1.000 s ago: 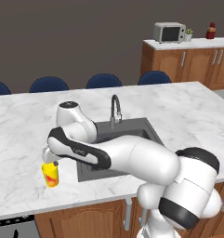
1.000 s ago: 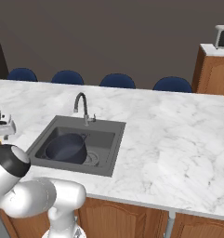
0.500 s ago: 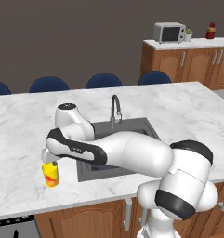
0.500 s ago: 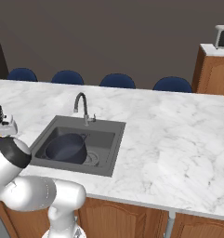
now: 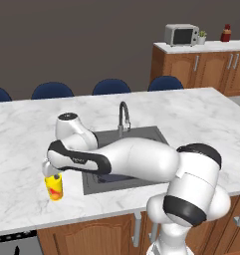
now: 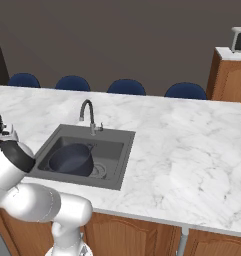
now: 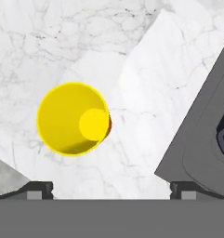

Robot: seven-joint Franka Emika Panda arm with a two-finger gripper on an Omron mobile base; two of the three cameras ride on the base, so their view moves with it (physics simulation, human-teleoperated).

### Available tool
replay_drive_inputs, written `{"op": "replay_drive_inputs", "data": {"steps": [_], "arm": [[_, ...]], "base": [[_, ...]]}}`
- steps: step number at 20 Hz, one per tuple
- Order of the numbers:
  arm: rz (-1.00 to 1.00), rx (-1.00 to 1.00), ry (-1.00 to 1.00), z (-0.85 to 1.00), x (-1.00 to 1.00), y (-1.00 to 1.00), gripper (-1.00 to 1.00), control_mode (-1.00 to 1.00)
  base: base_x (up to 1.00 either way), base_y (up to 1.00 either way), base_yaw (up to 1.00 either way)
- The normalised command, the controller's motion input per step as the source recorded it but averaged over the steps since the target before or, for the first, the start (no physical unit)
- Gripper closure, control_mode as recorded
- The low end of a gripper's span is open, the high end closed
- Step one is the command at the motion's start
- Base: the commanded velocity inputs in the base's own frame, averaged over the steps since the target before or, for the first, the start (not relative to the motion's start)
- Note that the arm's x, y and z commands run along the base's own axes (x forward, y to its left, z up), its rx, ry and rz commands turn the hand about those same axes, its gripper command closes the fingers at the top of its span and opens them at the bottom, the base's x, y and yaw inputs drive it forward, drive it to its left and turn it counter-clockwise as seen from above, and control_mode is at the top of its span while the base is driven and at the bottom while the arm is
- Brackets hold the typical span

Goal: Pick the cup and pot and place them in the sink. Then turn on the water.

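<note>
The cup (image 5: 54,187), a small yellow tumbler with a red-orange mark, stands upright on the marble counter left of the sink (image 5: 154,134). My gripper (image 5: 51,174) hangs just above it, pointing down. From the hand view I look straight into the cup (image 7: 72,118), which lies up and left of the open gripper (image 7: 111,190); the fingertips (image 7: 39,188) stand wide apart with nothing between them. The dark pot (image 6: 71,159) sits inside the sink (image 6: 119,137), and its rim (image 7: 223,135) shows at the right edge of the hand view. No water runs from the faucet (image 6: 87,112).
The counter's front edge runs close below the cup (image 5: 54,187). Blue chair backs (image 5: 53,90) line the far side of the island. A microwave (image 5: 181,34) stands on the back cabinets at the right.
The arm's elbow and shoulder have swung a little to the left while the hand stays over the cup. The cup and pot have not moved.
</note>
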Motion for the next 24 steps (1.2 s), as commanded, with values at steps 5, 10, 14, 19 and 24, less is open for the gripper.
{"op": "replay_drive_inputs", "data": {"steps": [5,10,14,19,24], "arm": [[0.02,0.00,0.00,0.00,0.14,0.04,-1.00,-1.00],[0.02,0.00,0.00,-0.03,0.11,0.01,-1.00,-1.00],[0.02,0.00,0.00,-0.05,0.09,0.04,-1.00,-1.00],[0.02,0.00,0.00,-0.10,0.05,0.13,-1.00,-1.00],[0.01,0.00,0.00,-0.08,0.05,0.13,-1.00,-1.00]], "base": [[0.00,0.00,0.00],[0.00,0.00,0.00],[0.00,0.00,0.00],[0.00,0.00,0.00],[0.00,0.00,0.00]]}}
